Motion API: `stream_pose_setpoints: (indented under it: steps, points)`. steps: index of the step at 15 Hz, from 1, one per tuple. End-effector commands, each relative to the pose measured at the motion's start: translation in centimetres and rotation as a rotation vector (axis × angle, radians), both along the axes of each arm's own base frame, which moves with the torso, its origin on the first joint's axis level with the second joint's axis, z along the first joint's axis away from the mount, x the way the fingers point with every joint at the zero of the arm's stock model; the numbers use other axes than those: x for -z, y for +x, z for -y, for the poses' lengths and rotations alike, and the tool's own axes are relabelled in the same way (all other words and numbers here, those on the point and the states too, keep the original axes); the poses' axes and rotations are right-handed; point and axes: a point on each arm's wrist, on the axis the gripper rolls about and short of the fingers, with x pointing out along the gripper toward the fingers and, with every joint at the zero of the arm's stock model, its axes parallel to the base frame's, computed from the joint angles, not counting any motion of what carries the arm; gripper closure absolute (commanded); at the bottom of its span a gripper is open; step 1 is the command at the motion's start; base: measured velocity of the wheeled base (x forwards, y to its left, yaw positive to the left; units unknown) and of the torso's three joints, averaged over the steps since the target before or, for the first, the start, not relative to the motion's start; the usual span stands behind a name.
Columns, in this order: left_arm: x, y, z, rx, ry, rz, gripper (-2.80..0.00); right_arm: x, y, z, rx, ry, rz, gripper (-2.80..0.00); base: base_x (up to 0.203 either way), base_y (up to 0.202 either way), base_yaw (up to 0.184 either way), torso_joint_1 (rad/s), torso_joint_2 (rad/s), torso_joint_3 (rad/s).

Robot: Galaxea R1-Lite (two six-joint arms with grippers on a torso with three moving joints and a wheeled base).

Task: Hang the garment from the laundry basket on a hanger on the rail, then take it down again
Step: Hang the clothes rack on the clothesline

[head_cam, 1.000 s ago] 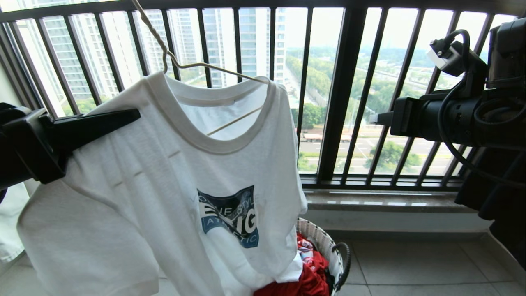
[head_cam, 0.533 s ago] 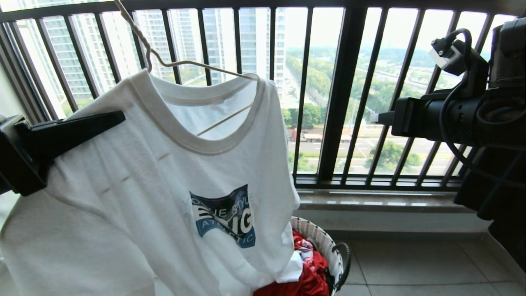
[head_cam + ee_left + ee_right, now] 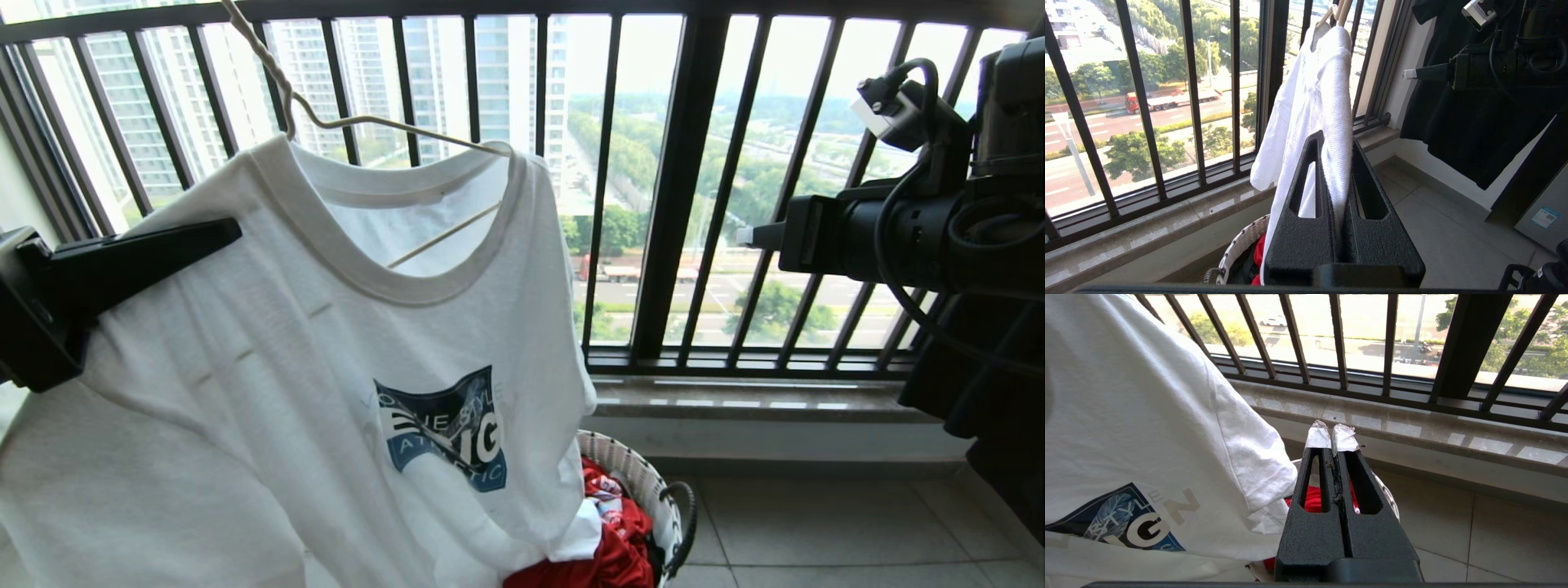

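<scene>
The white garment point(image 3: 326, 392) hangs on the thin wire hanger point(image 3: 392, 124), whose hook runs up out of the head view at top left. My left gripper point(image 3: 229, 233) is shut on the garment's shoulder cloth, which in the left wrist view point(image 3: 1336, 136) is pinched between the jaws. The garment's hem trails into the laundry basket point(image 3: 645, 482) on the floor. My right gripper point(image 3: 747, 237) hovers to the right of the garment, shut and empty; its taped fingertips point(image 3: 1318, 437) point over the laundry basket point(image 3: 1392, 498). The rail is out of view.
The black barred window railing point(image 3: 678, 188) and a stone sill point(image 3: 759, 396) stand right behind the garment. Red cloth point(image 3: 620, 555) fills the basket. Dark clothing point(image 3: 1474, 122) hangs by the wall on the right. Tiled floor point(image 3: 816, 523) lies right of the basket.
The garment, the hanger and my left gripper have shifted left together, the hanger's neck slightly higher. The right arm and the railing have stayed put.
</scene>
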Motion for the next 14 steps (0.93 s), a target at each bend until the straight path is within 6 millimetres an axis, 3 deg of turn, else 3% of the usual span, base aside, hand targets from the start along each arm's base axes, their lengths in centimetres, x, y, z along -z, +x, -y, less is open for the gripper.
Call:
stream_pose_setpoints:
  steps: [1,6,14]
  points:
    - [-0.03,0.07,0.02,0.006,0.000,0.001,0.00,-0.09,-0.10,0.02,0.000,0.003,0.003,0.00,0.000,0.000,0.000,0.000,0.00,0.000]
    - [-0.07,0.07,0.02,0.006,0.000,0.003,0.00,0.04,-0.09,0.06,0.001,0.001,-0.002,0.00,0.000,0.000,0.000,0.021,-0.17,-0.228]
    - [-0.03,-0.02,0.04,0.009,-0.001,0.001,0.00,0.04,-0.09,0.06,0.001,0.001,-0.002,0.00,0.000,0.000,0.000,0.122,-0.50,-0.338]
